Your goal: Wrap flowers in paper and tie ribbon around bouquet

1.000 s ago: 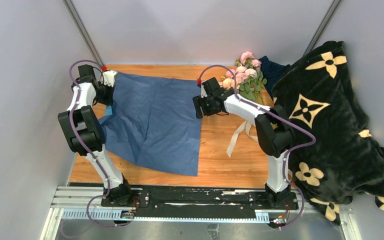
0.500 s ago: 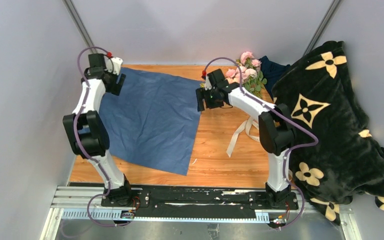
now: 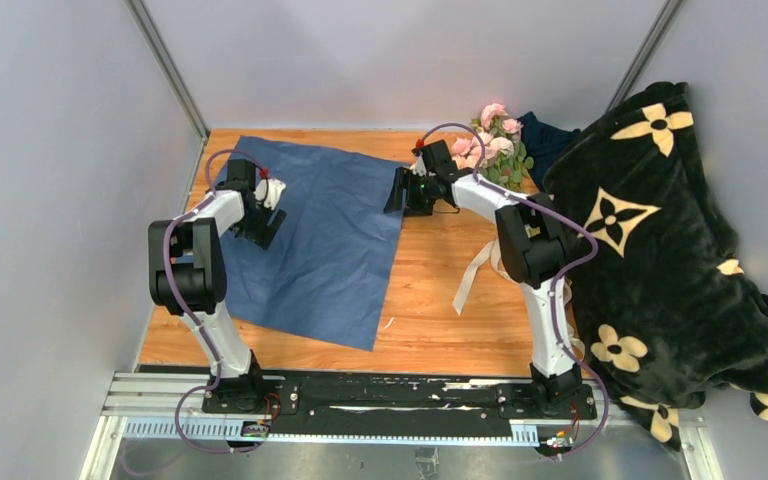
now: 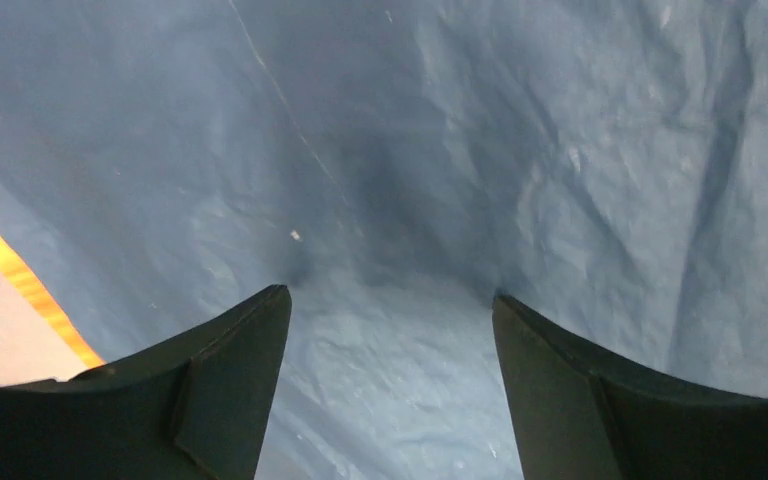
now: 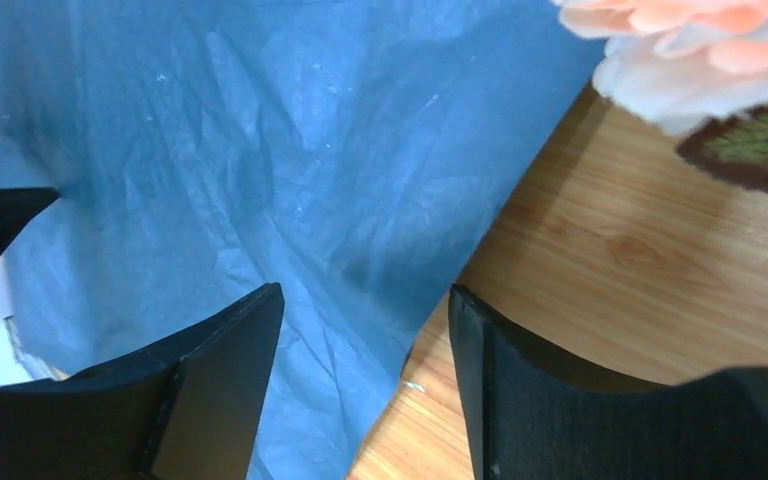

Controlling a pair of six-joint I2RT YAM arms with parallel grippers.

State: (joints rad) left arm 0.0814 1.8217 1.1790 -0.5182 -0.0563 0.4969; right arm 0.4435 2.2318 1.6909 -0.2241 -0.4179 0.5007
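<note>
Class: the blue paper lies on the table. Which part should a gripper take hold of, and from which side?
Take the right edge, coming from the right. The paper lies nearly flat, so its middle offers nothing to pinch, while that edge borders bare table. The open right gripper hangs over that edge; one finger would probably need to slip underneath.

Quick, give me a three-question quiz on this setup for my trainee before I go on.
1. True or false: the flowers already lie on the paper.
2. The ribbon lies: A) on the paper, B) on the bare table right of the paper, C) in a gripper.
3. Fill in: the left gripper and right gripper both have jaws ___.
Key: 1 false; 2 B; 3 open.
</note>
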